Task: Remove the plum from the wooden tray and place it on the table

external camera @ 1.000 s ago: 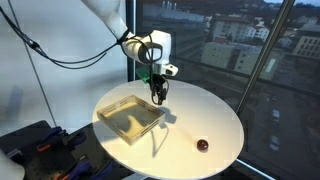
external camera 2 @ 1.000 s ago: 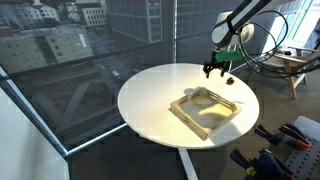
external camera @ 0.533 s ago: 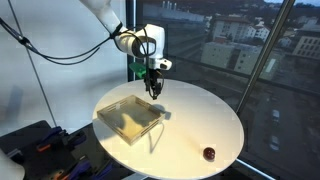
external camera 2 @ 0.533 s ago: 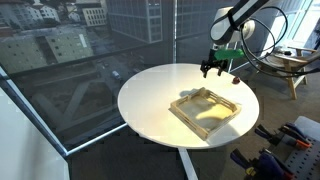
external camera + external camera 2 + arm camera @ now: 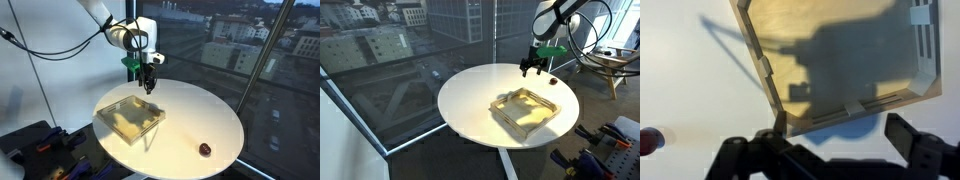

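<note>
Now, wooden tray: the wooden tray [image 5: 128, 120] is sitting flat at about 9 o'clock on the table top in an exterior view. It is holding nothing but shadow, and the wrist view is looking straight down on its bare pale floor [image 5: 840, 50].
Gripper: the gripper [image 5: 148, 86] is hanging in the air at roughly 11 o'clock, above the tray's far corner and pointing down. Its jaws are spread wide and carrying nothing. In the wrist view the two dark fingers are showing along the bottom edge with open space between them [image 5: 840, 148].
Table: the table [image 5: 205, 112] is stretching white and round from the tray's right rim out toward 3 o'clock.
Plum: the plum [image 5: 204, 149] is lying on the white top at about 4 o'clock, well apart from the tray and near the table's rim. In the wrist view it is just peeking in at 8 o'clock [image 5: 648, 140], half cut off by the frame.
Step in hand: I'm reading this as the tail end of the job. The fruit is out of the tray and on the table, so what remains is parking the arm.
Doing it well: the arm should be keeping those jaws spread and travelling high, staying on the 11 o'clock side rather than swinging out toward 4 o'clock.
Watching for: a round fruit that close to the rim is looking ready to roll, so any knock to the table or the tray's raised edge could be sending it off.
</note>
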Robot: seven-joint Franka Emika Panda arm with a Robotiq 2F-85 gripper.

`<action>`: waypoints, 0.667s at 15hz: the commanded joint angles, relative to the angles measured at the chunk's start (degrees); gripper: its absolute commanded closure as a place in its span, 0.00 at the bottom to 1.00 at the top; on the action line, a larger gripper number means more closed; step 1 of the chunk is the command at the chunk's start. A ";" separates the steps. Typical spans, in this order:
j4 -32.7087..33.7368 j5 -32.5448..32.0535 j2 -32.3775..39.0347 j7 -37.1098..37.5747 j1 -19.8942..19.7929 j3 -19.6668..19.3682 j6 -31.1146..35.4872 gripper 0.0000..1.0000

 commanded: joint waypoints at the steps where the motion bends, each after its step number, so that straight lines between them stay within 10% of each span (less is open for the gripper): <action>1: -4.41 -1.78 -4.87 -0.81 0.41 0.42 0.53 0.00; 10: -9.87 -6.84 -10.74 0.42 1.04 0.93 1.50 0.00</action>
